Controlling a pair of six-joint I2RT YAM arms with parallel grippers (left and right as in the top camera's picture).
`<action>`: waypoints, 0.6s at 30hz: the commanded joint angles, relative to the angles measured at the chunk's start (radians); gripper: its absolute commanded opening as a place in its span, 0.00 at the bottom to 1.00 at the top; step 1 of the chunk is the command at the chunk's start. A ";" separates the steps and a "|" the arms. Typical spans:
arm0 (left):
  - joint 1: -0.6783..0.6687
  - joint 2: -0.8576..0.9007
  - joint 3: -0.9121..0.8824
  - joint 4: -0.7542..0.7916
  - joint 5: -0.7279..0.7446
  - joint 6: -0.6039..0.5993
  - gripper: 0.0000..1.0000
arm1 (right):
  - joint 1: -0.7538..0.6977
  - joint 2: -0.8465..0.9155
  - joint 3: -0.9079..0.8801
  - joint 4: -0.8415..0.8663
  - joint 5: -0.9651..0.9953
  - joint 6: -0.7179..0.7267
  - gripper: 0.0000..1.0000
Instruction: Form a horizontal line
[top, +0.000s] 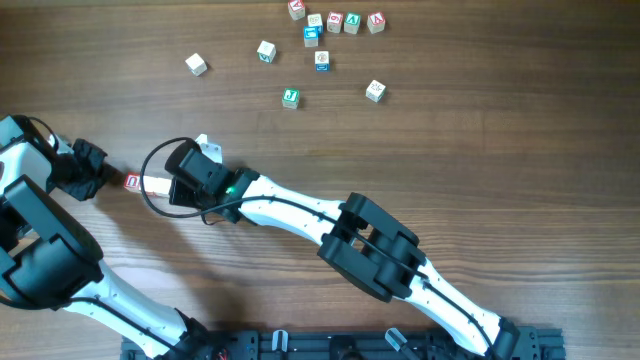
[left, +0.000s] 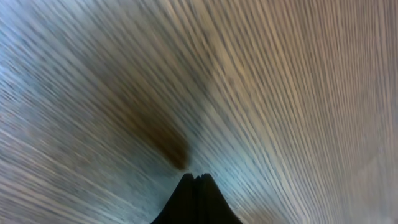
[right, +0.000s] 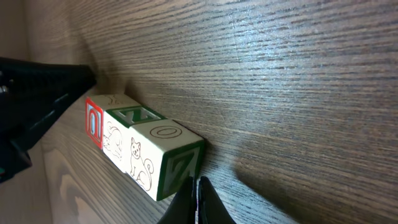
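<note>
The horizontal line (right: 134, 140) is a short row of three letter cubes touching side by side on the wooden table. Its far cube (right: 93, 122) has a red-marked face, and the middle cube (right: 173, 163) shows a green Z. From overhead the row (top: 146, 184) lies at the left, between both grippers. My right gripper (right: 198, 183) is shut, its tips against the near cube's end face. My left gripper (top: 108, 177) is at the row's red end; its dark fingers (right: 46, 87) show in the right wrist view. The left gripper (left: 198, 177) is shut on nothing, over blurred table.
Several loose cubes lie scattered at the back: one (top: 196, 64) at back left, a green-marked one (top: 290, 97), another (top: 375, 91), and a cluster (top: 334, 22) at the top edge. The right arm (top: 370, 245) stretches diagonally across the table's middle.
</note>
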 joint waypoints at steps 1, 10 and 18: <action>-0.005 0.010 -0.006 -0.018 0.043 -0.005 0.04 | -0.002 0.012 -0.010 0.028 0.019 0.011 0.05; -0.005 0.010 -0.006 -0.045 0.047 -0.005 0.04 | -0.004 0.033 -0.010 0.076 -0.028 0.004 0.05; -0.005 0.010 -0.006 -0.056 0.047 -0.005 0.04 | -0.004 0.033 -0.010 0.060 -0.026 0.018 0.05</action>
